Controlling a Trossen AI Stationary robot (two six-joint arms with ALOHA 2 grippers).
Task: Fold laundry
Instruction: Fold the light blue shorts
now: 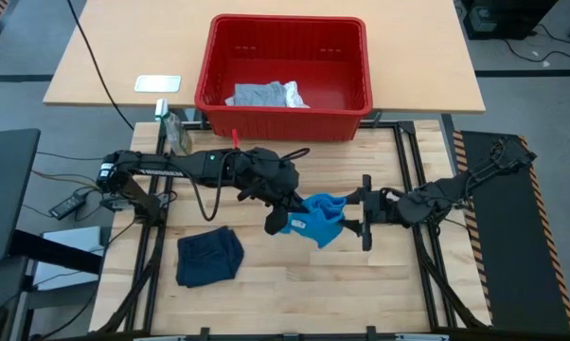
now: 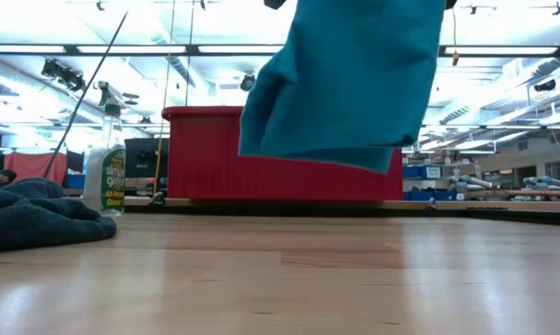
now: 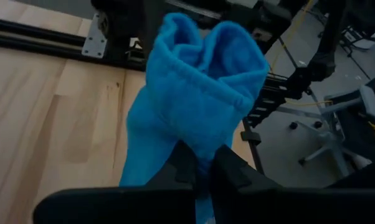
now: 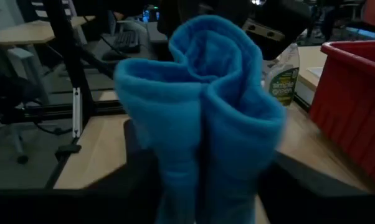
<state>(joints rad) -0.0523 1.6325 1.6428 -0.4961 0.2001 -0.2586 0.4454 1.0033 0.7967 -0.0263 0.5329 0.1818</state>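
**Blue garment slung between your two grippers, clear of the table**

Your bright blue fleece garment (image 1: 315,220) hangs in mid-air over the middle of the wooden table (image 1: 266,303), its long axis running arm to arm. Your left gripper (image 3: 203,171) is pinched tight on one end. Your right gripper (image 1: 364,213) faces the other end, bunched folds between its fingers; it is closing but has not clamped yet. The cloth is thick, soft and rolls into tubes. The dark navy garment (image 1: 209,258) lies folded near your left arm.
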